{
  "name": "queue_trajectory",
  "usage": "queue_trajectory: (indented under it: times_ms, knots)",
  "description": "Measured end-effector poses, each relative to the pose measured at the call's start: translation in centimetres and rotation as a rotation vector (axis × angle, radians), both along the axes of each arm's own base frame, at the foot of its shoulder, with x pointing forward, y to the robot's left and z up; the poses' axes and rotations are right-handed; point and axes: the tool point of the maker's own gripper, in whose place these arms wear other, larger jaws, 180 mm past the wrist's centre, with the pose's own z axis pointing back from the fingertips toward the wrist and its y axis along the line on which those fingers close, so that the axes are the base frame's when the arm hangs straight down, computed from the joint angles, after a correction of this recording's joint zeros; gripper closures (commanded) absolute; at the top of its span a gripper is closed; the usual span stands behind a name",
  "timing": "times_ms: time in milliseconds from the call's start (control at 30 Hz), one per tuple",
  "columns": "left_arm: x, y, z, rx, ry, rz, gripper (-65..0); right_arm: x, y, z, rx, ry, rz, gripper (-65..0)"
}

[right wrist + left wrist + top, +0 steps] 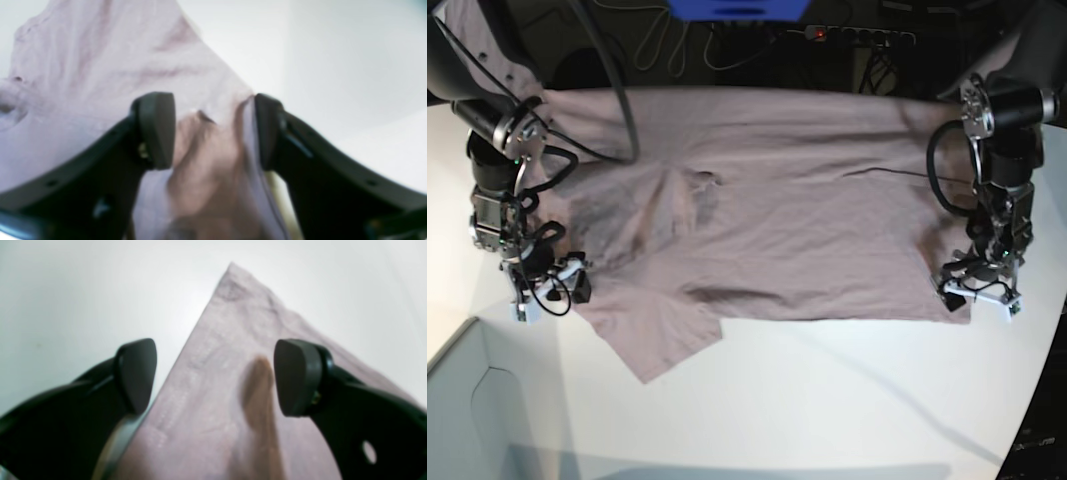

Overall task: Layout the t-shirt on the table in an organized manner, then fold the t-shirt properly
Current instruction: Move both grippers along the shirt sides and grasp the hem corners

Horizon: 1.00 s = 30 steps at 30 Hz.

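The wrinkled dusty-mauve cotton t-shirt (767, 220) lies spread across the smooth white worktop (827, 400), its long axis running side to side between the two arms, neckline left of its middle in the base view.

The left gripper (215, 375) sits at the shirt's hem corner, on the base view's right. Its jaws stand spread, straddling the cloth's straight edge: one pad over bare worktop, the other over fabric, pinching nothing.

The right gripper (215, 130) is at the opposite end, near a sleeve. A raised fold of cloth stands between its jaws and touches at least one pad; whether they have pinched it I cannot tell.

Each arm is nearest its own end, so a lengthwise pull probably suits.

The base view gives the whole layout, including a sleeve flap skewed toward the shirt's near edge; only the wrist views show cloth against pads.
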Motion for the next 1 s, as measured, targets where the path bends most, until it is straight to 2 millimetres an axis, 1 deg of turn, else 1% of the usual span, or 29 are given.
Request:
queue_trajectory:
  times_ms: [133,167,200,233,267,300,367,433,467,533,567,600,800,867,1000]
  knots:
    - [-0.3,0.1,-0.8,0.058,0.027,-0.027,-52.9,0.0,0.1,-0.1,0.002,0.003,0.001,-20.8]
    - [-0.2,0.1,-0.9,0.06,0.035,-0.031,-52.4,-0.1,0.1,-0.1,0.002,0.005,0.002,-18.5]
    - [-0.3,0.2,-1.0,0.062,0.045,-0.031,-50.1,-0.1,0.2,-0.1,0.002,0.005,0.002,-15.6]
    - [-0.3,0.2,-1.1,0.069,0.053,-0.03,-45.5,-0.1,0.2,-0.1,0.003,0.006,0.002,-12.4]
    - [-0.4,0.3,-1.1,0.079,0.058,-0.033,-39.6,-0.2,0.2,-0.3,0.002,0.011,0.003,-9.0]
    - [-0.4,0.6,-1.1,0.084,0.059,-0.031,-32.2,-0.2,0.2,-0.3,0.003,0.011,0.003,-5.2]
    - [-0.6,0.9,-1.1,0.085,0.061,-0.024,-19.1,-0.5,0.2,-0.5,0.006,0.009,-0.001,0.0]
    - [-0.7,1.0,-1.1,0.081,0.062,-0.019,-5.7,-0.6,0.2,-0.6,0.013,0.007,-0.007,0.0]
    - [-0.7,1.0,-1.1,0.073,0.06,-0.014,-0.2,-0.6,0.2,-0.6,0.013,0.007,-0.006,0.0]
    - [-0.6,0.8,-1.1,0.072,0.058,-0.015,0.0,-0.6,0.3,-0.6,0.013,0.007,-0.006,0.0]
    - [-0.6,0.8,-1.2,0.071,0.059,-0.015,-1.1,-0.6,0.2,-0.6,0.013,0.007,-0.006,0.0]
    - [-0.6,0.8,-1.2,0.072,0.059,-0.016,-0.1,-0.6,0.3,-0.6,0.013,0.007,-0.006,0.0]
    - [-0.4,0.7,-0.8,0.064,0.054,-0.019,0.0,-0.6,0.2,-0.5,0.01,0.005,-0.005,0.0]
    - [-0.1,-0.1,-0.4,0.062,0.055,-0.044,0.0,-0.5,0.1,-0.4,0.012,0.002,-0.008,0.0]
    - [-0.7,-1.6,-0.1,0.068,0.055,-0.089,0.0,-0.4,0.3,-0.2,0.013,-0.03,-0.008,0.0]
